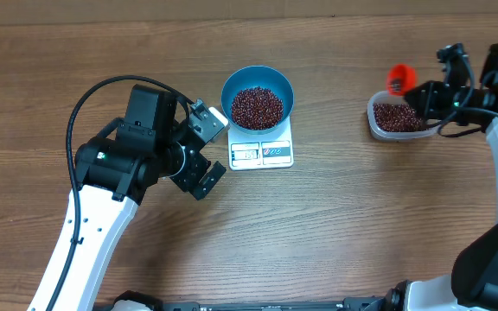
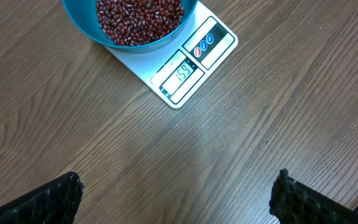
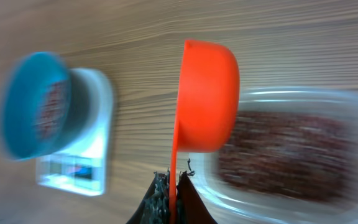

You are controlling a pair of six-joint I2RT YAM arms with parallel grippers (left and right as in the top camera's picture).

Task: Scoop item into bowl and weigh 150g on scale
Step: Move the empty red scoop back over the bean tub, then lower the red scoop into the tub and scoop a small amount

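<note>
Left gripper (image 1: 213,149): jaws fully released and holding nothing. In the left wrist view the two dark fingers (image 2: 48,202) stand wide apart at the lower corners, with only bare wooden table (image 1: 335,225) between them. The scale (image 2: 191,68) lies ahead of the open jaws, well clear of both fingertips, with its display edge facing the gripper. Digits show on the display, but they are too small to read with certainty. The blue bowl (image 2: 86,31) sits on the far part of the scale platform and holds a pile of red-brown beans (image 2: 138,18). Overhead, the bowl (image 1: 226,95) covers the far end of the scale (image 1: 262,154), and the left gripper sits just beside the scale on the robot's left, not touching it. Right gripper (image 3: 169,193): jaws clenched on the thin handle of an orange scoop (image 3: 207,99), which is turned on its side. A few beans are visible in it. The scoop cup overlaps the far rim of the clear tub (image 1: 375,128); contact with the rim cannot be determined. The tub holds more beans (image 1: 398,117) and stands well apart from the scale, on the robot's right.
</note>
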